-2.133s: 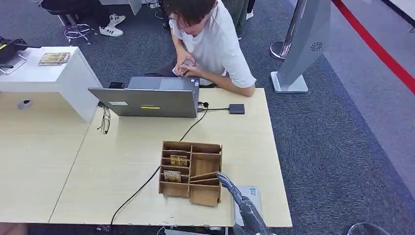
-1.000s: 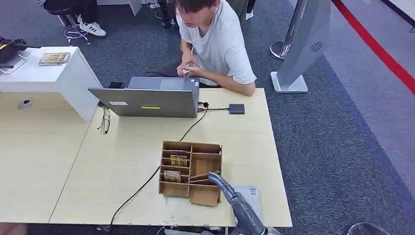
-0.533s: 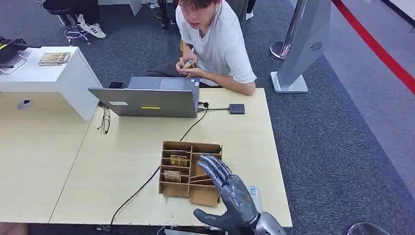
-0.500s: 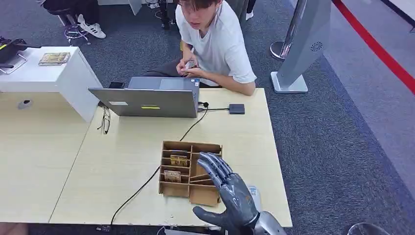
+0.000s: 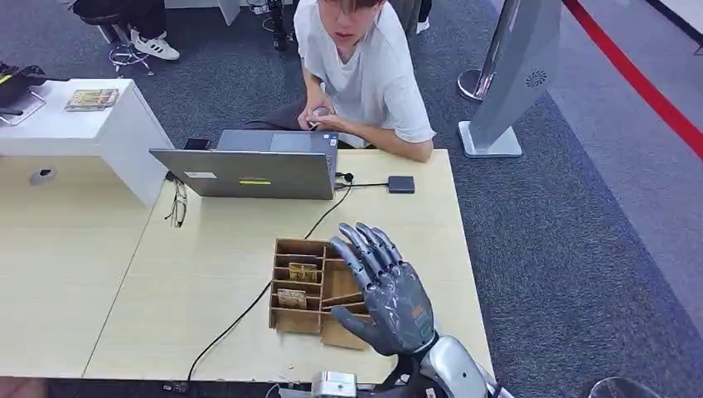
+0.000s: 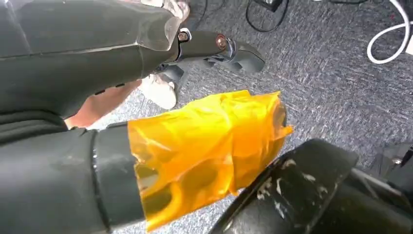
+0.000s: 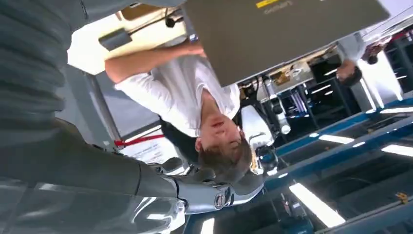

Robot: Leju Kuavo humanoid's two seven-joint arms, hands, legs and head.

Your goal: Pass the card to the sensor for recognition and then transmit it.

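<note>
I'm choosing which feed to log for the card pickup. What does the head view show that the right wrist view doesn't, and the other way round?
Head view alone: the wooden organizer with cards standing in its left slots, the tabletop, the glasses and the back of the right hand, fingers spread, held over the organizer's right side. Right wrist view alone: ceiling lights and room fittings behind the person. Both: the seated person in a white shirt, the laptop, the small dark box on its cable, and the right hand.
</note>
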